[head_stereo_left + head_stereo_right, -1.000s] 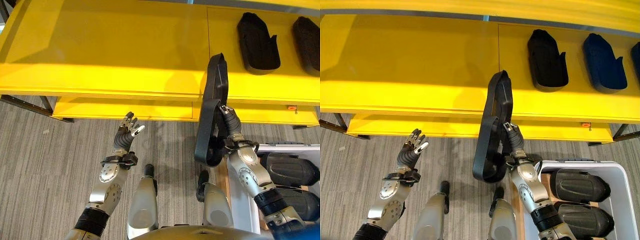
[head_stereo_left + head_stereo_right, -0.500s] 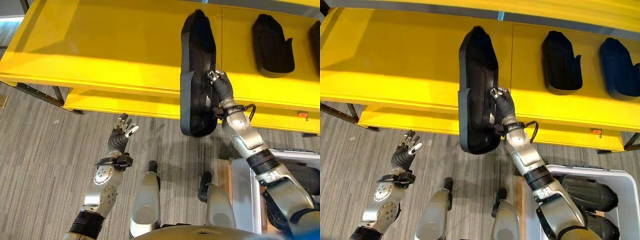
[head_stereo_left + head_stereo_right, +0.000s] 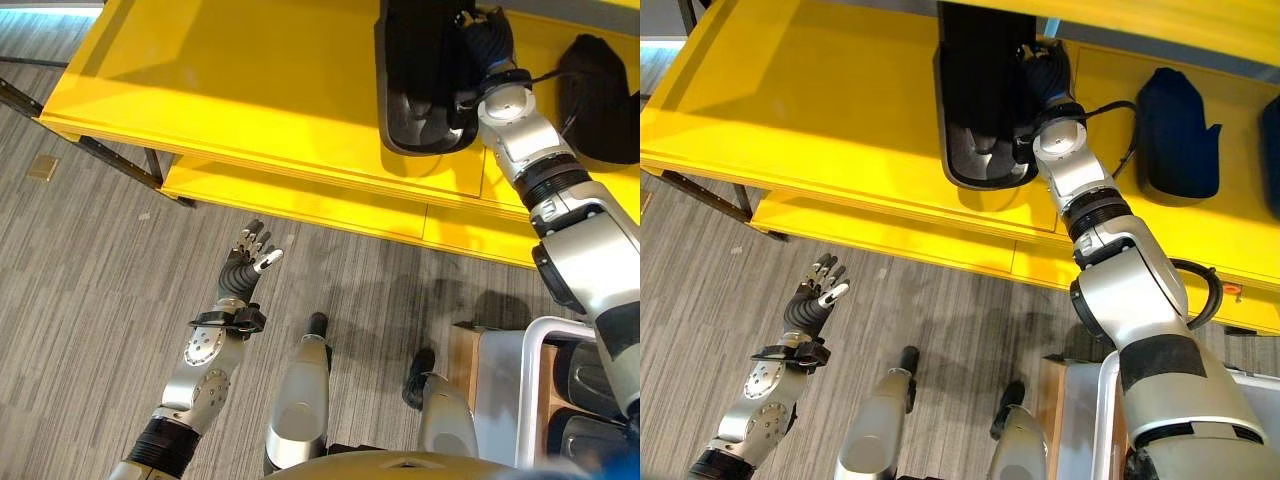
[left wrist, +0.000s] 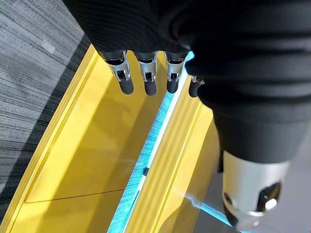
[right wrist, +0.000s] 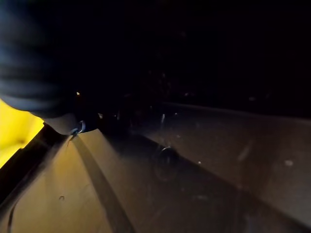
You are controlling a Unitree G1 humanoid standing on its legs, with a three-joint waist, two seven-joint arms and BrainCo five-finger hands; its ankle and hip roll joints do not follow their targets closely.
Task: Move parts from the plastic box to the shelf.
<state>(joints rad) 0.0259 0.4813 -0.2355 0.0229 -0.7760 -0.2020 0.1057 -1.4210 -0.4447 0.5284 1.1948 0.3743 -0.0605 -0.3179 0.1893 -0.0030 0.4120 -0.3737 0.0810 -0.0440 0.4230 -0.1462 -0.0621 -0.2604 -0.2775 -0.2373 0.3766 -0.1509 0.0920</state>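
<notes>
A large black part [image 3: 982,95] is seen lying on the yellow shelf [image 3: 820,110], its rounded end near the shelf's front edge, with the right robot hand [image 3: 1045,75] set against its side; the fingers are closed on it. Another dark part [image 3: 1178,130] rests on the shelf to the right, well apart. The left robot hand [image 3: 250,262] is held over the grey floor [image 3: 90,280], fingers straight and relaxed, holding nothing. The plastic box [image 3: 530,400] is seen at lower right, with dark parts inside.
</notes>
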